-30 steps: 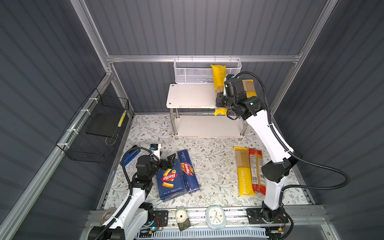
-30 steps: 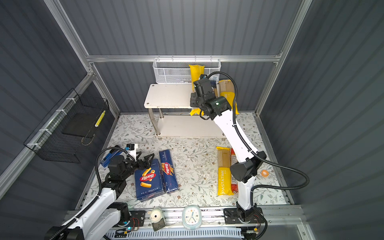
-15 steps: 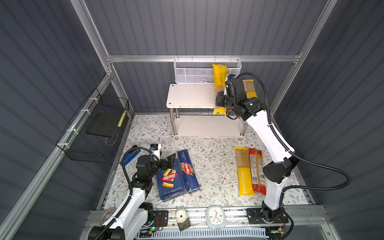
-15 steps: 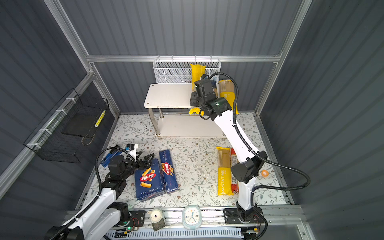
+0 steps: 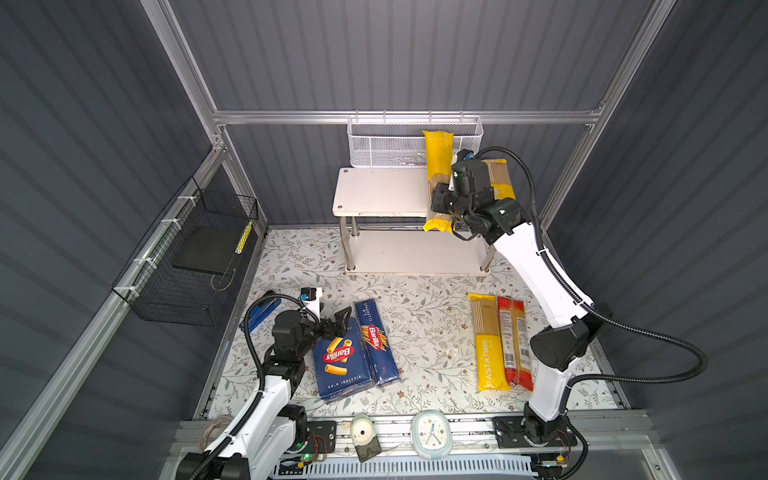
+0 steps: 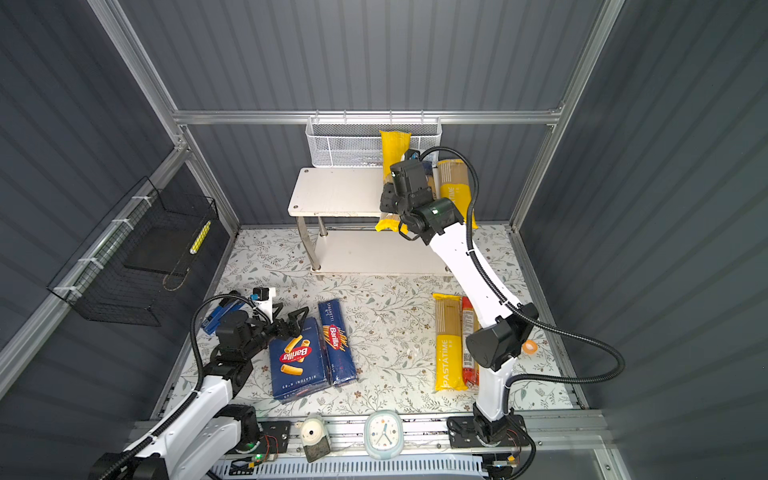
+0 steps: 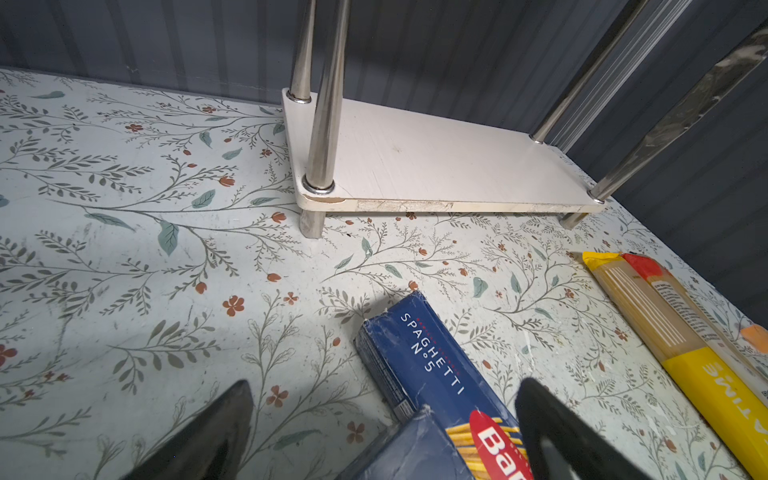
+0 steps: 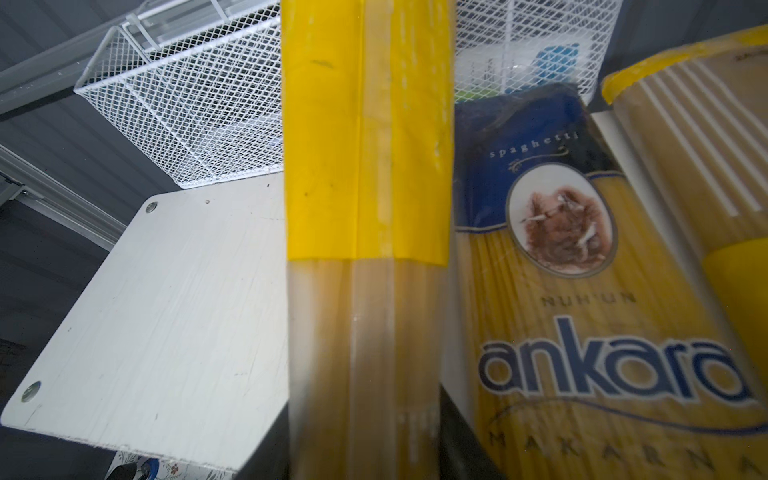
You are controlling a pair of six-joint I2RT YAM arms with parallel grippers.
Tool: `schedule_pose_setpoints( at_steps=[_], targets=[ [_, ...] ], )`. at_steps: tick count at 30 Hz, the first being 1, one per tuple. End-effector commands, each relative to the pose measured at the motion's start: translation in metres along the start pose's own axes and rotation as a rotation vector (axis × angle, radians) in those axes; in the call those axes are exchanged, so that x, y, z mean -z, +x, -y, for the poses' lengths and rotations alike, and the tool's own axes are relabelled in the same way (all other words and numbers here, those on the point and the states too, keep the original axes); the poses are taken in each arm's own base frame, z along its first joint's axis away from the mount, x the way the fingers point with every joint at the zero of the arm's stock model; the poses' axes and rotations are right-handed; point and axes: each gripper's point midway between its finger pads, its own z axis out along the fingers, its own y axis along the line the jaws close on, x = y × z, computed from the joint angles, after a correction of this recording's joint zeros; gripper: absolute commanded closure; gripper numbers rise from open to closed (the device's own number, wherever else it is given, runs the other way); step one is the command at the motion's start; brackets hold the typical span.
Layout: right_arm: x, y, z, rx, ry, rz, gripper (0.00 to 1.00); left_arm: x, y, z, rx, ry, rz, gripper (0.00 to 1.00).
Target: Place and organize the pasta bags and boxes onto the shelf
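The plain yellow bag [image 5: 436,166] is up over the right part of the shelf [image 5: 378,191], running front to back across the top board. Its far end rises in front of the white mesh basket [image 5: 386,145], and its near end pokes out past the board's front edge. The right gripper [image 5: 440,203] is on it near that front edge. In the right wrist view the bag [image 8: 365,166] fills the middle, and the jaws show at the bottom edge, one on each side of it, partly open, but it cannot be told whether they grip.

Just beside it on the board lies the ankara bag [image 8: 582,291], with a PASTATIME bag [image 5: 500,178] next along at the right end. The right arm covers most of the ankara bag in both top views.

Down on the floral mat [image 5: 424,316], the floor PASTATIME bag [image 5: 488,345] and the red bag [image 5: 513,340] lie side by side. The rigatoni box [image 5: 338,361] and spaghetti box [image 5: 376,340] lie together by the left arm. The left gripper [image 5: 338,322] hovers at their far corners, jaws spread wide, closed on nothing.
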Motion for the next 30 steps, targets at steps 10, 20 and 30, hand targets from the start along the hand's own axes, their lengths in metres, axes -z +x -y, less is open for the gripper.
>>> schedule_pose_setpoints(
  at_steps=[10, 20, 30],
  targets=[
    [0.031, -0.030, -0.009, -0.006, -0.032, 0.097, 0.58, 0.002, -0.009, 0.003, 0.000, 0.005, 0.020, 0.00],
    [0.031, -0.020, -0.017, 0.037, -0.060, 0.066, 0.54, 0.001, -0.008, 0.003, 0.002, 0.003, 0.017, 0.00],
    [0.046, -0.017, -0.037, 0.091, -0.135, 0.021, 0.52, 0.002, -0.008, 0.001, 0.004, -0.006, 0.019, 0.00]
  ],
)
